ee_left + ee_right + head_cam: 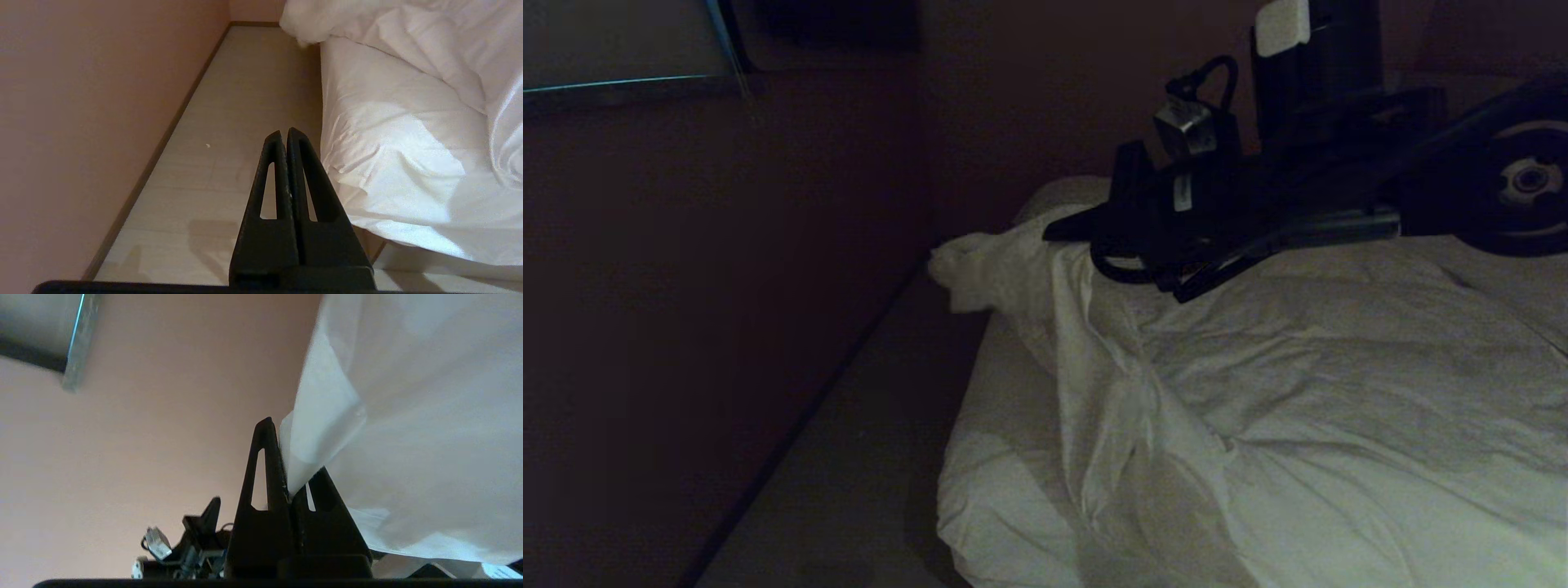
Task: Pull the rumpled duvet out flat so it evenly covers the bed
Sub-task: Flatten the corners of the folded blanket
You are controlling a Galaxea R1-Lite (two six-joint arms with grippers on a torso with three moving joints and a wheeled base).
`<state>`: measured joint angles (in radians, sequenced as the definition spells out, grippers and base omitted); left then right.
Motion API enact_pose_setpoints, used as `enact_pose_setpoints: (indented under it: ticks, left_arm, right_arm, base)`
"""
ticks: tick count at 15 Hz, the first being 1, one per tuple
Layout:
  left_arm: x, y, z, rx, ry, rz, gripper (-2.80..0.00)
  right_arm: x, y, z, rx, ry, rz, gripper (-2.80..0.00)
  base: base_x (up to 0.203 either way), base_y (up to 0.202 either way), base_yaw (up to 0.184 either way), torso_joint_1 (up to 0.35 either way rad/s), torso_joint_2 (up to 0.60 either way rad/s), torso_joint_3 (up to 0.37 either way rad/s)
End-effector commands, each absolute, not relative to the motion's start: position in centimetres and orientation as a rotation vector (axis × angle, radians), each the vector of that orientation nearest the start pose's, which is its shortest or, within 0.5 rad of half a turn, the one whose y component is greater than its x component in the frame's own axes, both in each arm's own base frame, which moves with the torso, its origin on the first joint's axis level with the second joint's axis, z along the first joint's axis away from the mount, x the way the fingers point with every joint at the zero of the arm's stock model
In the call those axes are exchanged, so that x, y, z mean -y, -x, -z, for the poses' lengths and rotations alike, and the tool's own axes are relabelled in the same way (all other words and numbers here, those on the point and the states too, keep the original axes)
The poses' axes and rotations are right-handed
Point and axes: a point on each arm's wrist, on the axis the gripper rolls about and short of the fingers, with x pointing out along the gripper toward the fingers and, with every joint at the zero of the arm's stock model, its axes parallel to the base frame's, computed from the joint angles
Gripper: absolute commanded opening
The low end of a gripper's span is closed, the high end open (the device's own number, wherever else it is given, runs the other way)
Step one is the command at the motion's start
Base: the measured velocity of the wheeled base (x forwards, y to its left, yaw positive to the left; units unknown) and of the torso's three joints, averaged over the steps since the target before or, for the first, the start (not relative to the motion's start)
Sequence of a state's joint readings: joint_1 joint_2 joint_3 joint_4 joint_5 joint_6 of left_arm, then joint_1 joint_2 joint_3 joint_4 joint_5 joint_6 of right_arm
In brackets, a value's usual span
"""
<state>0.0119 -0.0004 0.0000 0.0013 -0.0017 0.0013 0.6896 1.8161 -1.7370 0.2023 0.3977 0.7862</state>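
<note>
The white creased duvet (pixel 1298 367) lies rumpled over the bed (pixel 1005 457), with a ridge of folds running along the bed's left side. My right arm reaches across from the right, and my right gripper (pixel 1062 230) is at the duvet's far left corner. In the right wrist view this gripper (pixel 288 457) is shut on a fold of the duvet (pixel 408 416), which hangs over one finger. My left gripper (pixel 284 132) is shut and holds nothing, hanging over the floor beside the bed's sheeted side (pixel 388 134). It is outside the head view.
A narrow strip of pale floor (pixel 229 122) runs between the bed and a plain wall (pixel 727 286). A bunched duvet corner (pixel 968 269) hangs out over that gap. A framed panel (pixel 621 49) is high on the wall at the left.
</note>
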Motion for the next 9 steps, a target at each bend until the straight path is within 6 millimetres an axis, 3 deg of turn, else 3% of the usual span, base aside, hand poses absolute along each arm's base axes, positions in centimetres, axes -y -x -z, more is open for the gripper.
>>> enact_pose_setpoints:
  ticks: [1, 9]
  left_arm:
    - [0.0, 2.3, -7.5, -0.002, -0.002, -0.011, -2.80]
    - [0.0, 2.3, -7.5, -0.002, -0.002, -0.011, -2.80]
  right_arm:
    - [-24.0, -24.9, -32.9, -0.693, -0.638, -0.938, -2.80]
    - [-26.7, -21.9, -33.5, -0.635, -0.511, -1.015, -2.80]
  base:
    - [0.000, 0.000, 0.000, 0.000, 0.00, 0.000]
    - [0.000, 0.000, 0.000, 0.000, 0.00, 0.000]
